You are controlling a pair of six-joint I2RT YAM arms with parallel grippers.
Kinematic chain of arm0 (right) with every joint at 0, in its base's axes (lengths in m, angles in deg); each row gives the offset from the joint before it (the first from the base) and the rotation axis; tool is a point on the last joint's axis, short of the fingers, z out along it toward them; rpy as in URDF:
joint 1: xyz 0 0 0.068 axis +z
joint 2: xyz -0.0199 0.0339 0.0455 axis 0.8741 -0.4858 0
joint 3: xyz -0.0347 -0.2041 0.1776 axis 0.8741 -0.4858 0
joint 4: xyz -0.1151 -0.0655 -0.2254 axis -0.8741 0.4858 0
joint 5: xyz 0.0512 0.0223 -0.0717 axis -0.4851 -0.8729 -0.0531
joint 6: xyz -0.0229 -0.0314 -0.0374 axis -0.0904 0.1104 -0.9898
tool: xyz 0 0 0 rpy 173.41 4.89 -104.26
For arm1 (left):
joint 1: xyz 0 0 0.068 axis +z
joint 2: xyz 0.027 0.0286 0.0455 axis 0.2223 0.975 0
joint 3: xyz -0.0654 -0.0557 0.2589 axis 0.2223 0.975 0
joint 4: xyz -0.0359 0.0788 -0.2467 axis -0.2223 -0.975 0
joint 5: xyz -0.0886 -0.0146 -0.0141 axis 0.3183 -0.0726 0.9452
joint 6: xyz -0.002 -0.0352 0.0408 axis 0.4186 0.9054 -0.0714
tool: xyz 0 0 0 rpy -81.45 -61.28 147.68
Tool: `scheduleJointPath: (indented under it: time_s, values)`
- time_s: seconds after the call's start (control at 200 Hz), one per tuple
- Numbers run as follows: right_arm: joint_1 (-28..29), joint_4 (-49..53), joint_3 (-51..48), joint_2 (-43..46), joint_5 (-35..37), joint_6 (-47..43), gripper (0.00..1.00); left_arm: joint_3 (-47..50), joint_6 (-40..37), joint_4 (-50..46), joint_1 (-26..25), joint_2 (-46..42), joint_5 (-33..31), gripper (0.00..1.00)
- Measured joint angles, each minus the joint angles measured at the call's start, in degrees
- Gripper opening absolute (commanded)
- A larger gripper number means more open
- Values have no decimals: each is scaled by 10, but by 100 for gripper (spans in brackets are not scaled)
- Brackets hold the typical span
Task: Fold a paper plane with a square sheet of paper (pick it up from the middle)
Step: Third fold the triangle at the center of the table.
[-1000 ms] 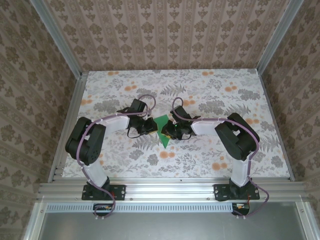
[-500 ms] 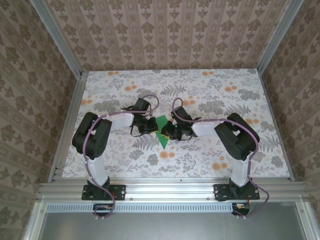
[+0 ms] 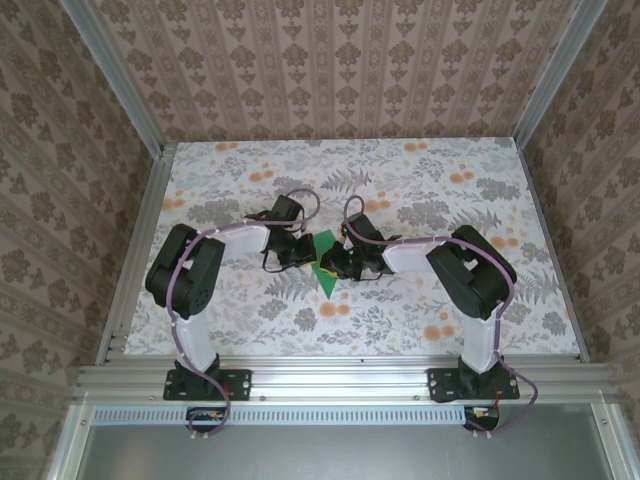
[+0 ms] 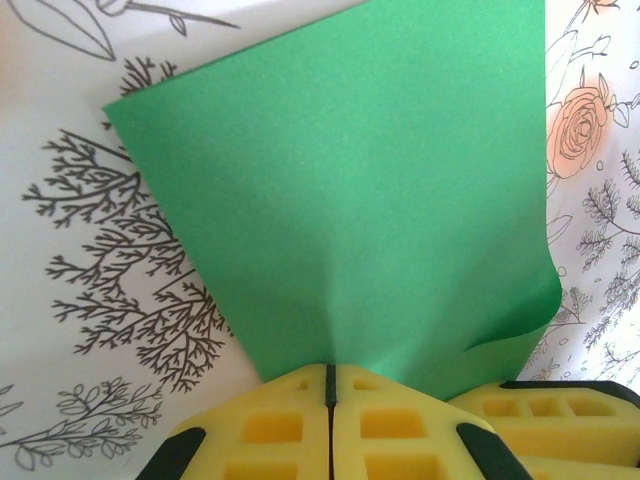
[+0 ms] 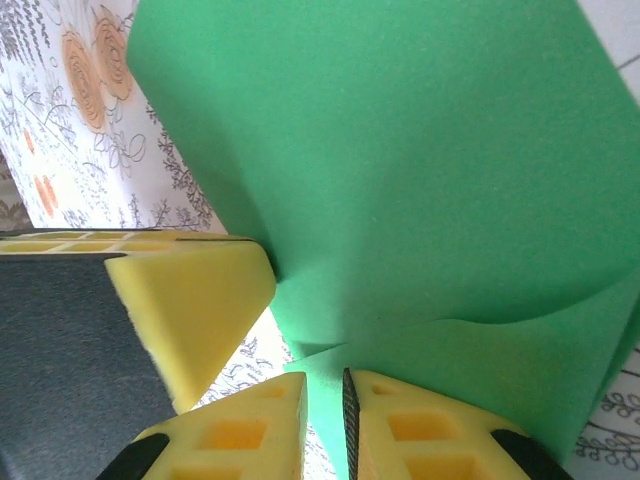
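left wrist view: the left gripper [image 4: 328,388] has its yellow pads [image 4: 270,430] pressed together on the near edge of the square sheet of paper [image 4: 350,190], held mid-table just above the floral table [image 4: 60,150]. in the right wrist view, the right gripper [image 5: 325,400] is part open beside the left one, not yet pinching the paper. folding looks barely begun. to do it well, move both grippers together slowly, so the thin sheet neither tears nor slips, and align the edges before creasing.

Open table [image 3: 430,170] lies beyond and nearer, but the middle is blocked by the left gripper [image 3: 303,252] and right gripper [image 3: 337,263] meeting at the paper [image 3: 325,278], with walls [image 3: 330,70] on three sides.
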Motion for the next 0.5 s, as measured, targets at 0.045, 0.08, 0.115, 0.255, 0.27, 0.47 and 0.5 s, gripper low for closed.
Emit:
scheduleJointPath:
  time_s: [0.045, 0.08, 0.115, 0.255, 0.27, 0.47, 0.5]
  values:
    - [0, 0, 0, -2, 0, 0, 20, 0, 0, 0, 0, 0, 0, 7]
    - [0, 0, 0, -3, -2, 0, 19, 0, 0, 0, 0, 0, 0, 7]
    - [0, -1, 0, -3, -2, 0, 19, 0, 0, 0, 0, 0, 0, 7]
    - [0, -6, 0, -5, -6, 0, 19, 0, 0, 0, 0, 0, 0, 7]
    - [0, -8, 0, -6, -8, 0, 19, 0, 0, 0, 0, 0, 0, 7]
    - [0, -26, 0, -11, -17, 1, 19, 0, 0, 0, 0, 0, 0, 7]
    - [0, -28, 0, -12, -17, 0, 19, 0, 0, 0, 0, 0, 0, 7]
